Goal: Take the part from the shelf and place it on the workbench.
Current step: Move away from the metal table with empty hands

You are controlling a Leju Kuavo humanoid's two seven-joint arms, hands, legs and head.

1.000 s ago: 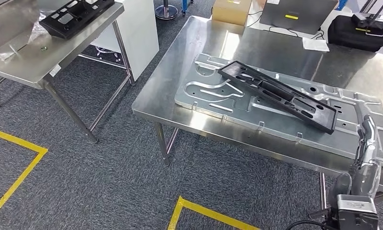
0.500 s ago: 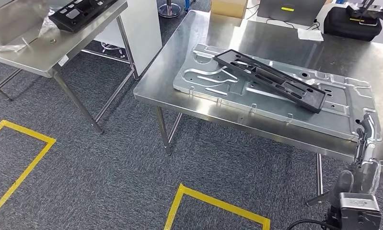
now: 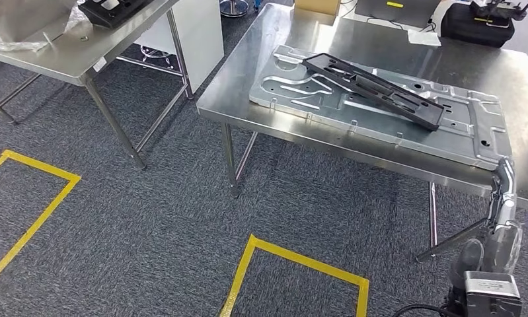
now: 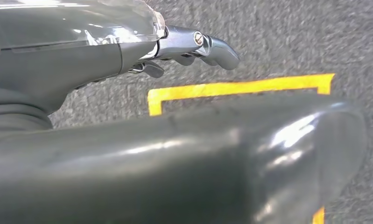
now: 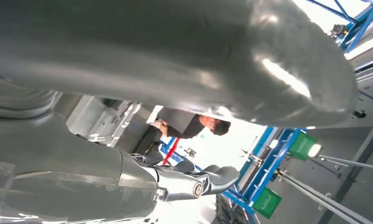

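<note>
Nearest you, the right hand [image 3: 503, 191] points up across the worktop's [image 3: 406, 53] front edge; its fingers are apart and hold nothing. Your left hand [image 4: 193, 44] is likewise empty above the carpet. Farther off, the black part [image 3: 373, 89] lies diagonally on the metal panel [image 3: 472, 142]. No readable writing.

The long black plastic frame part [image 3: 373, 90] lies on the stamped silver sheet-metal panel [image 3: 472, 142], on the steel workbench [image 3: 248, 99] at one o'clock — a second steel table [image 3: 56, 56] at eleven.
</note>
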